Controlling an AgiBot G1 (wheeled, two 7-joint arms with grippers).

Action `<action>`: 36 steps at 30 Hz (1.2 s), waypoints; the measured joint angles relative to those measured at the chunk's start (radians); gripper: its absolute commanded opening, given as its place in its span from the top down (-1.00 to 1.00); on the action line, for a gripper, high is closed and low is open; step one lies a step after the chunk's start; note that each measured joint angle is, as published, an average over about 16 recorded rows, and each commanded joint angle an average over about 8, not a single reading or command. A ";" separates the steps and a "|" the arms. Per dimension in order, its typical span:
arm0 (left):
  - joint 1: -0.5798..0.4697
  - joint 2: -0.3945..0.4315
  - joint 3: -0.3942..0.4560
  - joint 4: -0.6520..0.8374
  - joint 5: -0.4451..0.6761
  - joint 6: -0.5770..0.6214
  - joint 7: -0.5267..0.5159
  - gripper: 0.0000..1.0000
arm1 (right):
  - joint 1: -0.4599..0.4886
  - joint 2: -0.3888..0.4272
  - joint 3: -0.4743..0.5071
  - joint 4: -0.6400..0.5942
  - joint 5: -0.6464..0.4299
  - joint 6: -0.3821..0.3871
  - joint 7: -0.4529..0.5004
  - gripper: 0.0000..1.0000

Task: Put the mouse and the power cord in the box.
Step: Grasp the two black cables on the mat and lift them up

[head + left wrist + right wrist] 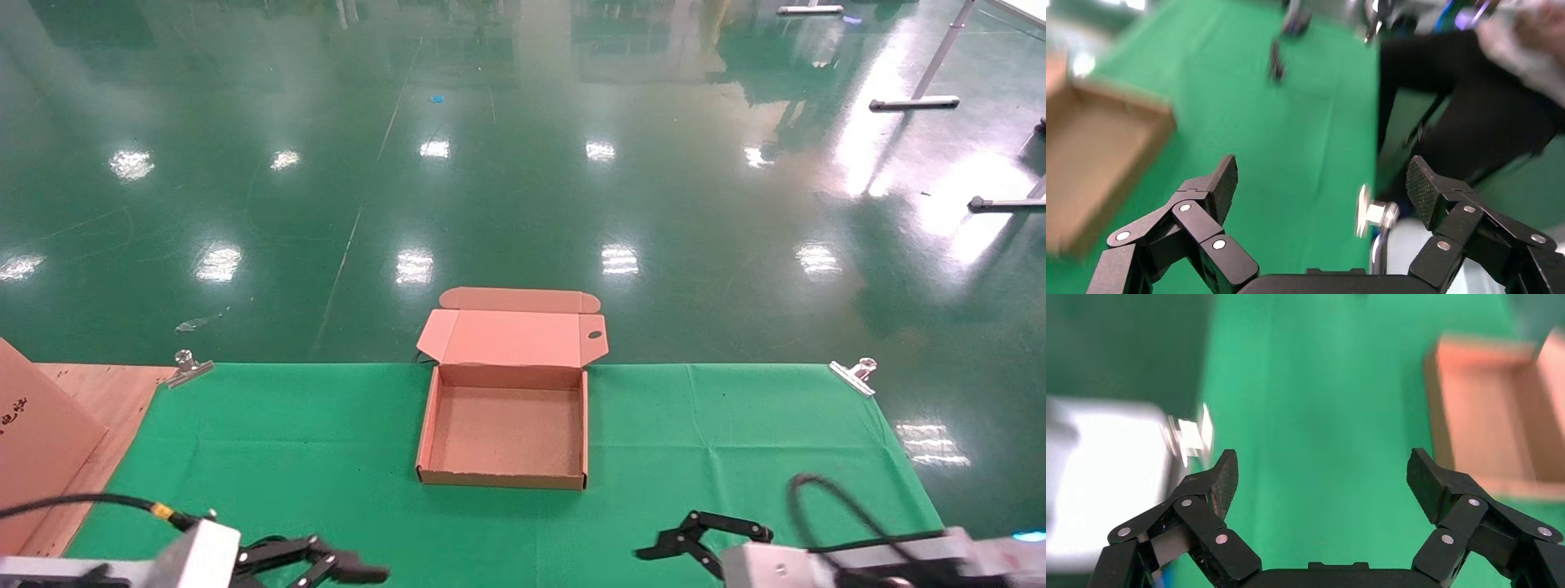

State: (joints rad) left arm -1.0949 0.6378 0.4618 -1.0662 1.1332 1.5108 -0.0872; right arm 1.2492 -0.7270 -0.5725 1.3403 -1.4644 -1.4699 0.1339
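The box [507, 433] lies open in the middle of the green cloth, its lid [515, 336] folded back on the far side, and its floor is bare. It also shows in the left wrist view [1089, 153] and the right wrist view [1493, 429]. The mouse and the power cord are out of view. My left gripper [343, 559] [1321, 177] hovers open over the cloth near the front edge, left of the box, with nothing between its fingers. My right gripper [674, 535] [1322, 468] is open and empty at the front right.
A large flat cardboard sheet [41, 441] with dark print rests on a wooden board [106, 392] at the far left. Metal clips [186, 367] [854, 374] pin the green cloth [719, 441] at its far corners. Beyond the table lies glossy green floor.
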 measured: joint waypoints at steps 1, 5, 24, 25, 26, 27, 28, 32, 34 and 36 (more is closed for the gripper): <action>-0.010 0.005 0.013 0.022 0.036 -0.007 0.007 -1.00 | 0.013 -0.013 -0.022 0.001 -0.061 0.006 -0.003 -1.00; -0.063 0.030 0.067 0.113 0.189 -0.049 0.036 -1.00 | 0.051 -0.067 -0.107 -0.003 -0.305 0.040 -0.008 -1.00; -0.339 0.227 0.260 0.565 0.723 -0.304 0.169 -1.00 | 0.104 -0.282 -0.267 -0.333 -0.772 0.266 -0.101 -1.00; -0.346 0.235 0.262 0.586 0.730 -0.313 0.178 -1.00 | 0.108 -0.290 -0.267 -0.361 -0.769 0.275 -0.114 -1.00; -0.352 0.243 0.264 0.607 0.734 -0.321 0.187 -1.00 | 0.113 -0.297 -0.266 -0.388 -0.765 0.284 -0.127 -1.00; -0.357 0.251 0.264 0.627 0.736 -0.328 0.195 -1.00 | 0.117 -0.304 -0.265 -0.414 -0.761 0.292 -0.139 -1.00; -0.361 0.257 0.264 0.646 0.737 -0.335 0.204 -1.00 | 0.122 -0.310 -0.264 -0.439 -0.757 0.299 -0.152 -1.00; -0.377 0.279 0.262 0.713 0.736 -0.355 0.239 -1.00 | 0.139 -0.330 -0.260 -0.528 -0.739 0.322 -0.201 -0.84; -0.384 0.288 0.260 0.741 0.733 -0.362 0.256 -0.91 | 0.146 -0.337 -0.258 -0.564 -0.731 0.330 -0.224 -0.45; -0.390 0.295 0.259 0.767 0.731 -0.368 0.272 -0.46 | 0.153 -0.343 -0.256 -0.597 -0.723 0.337 -0.245 0.05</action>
State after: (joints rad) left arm -1.4846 0.9331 0.7210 -0.2994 1.8645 1.1432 0.1844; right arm 1.4017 -1.0700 -0.8283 0.7430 -2.1878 -1.1327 -0.1106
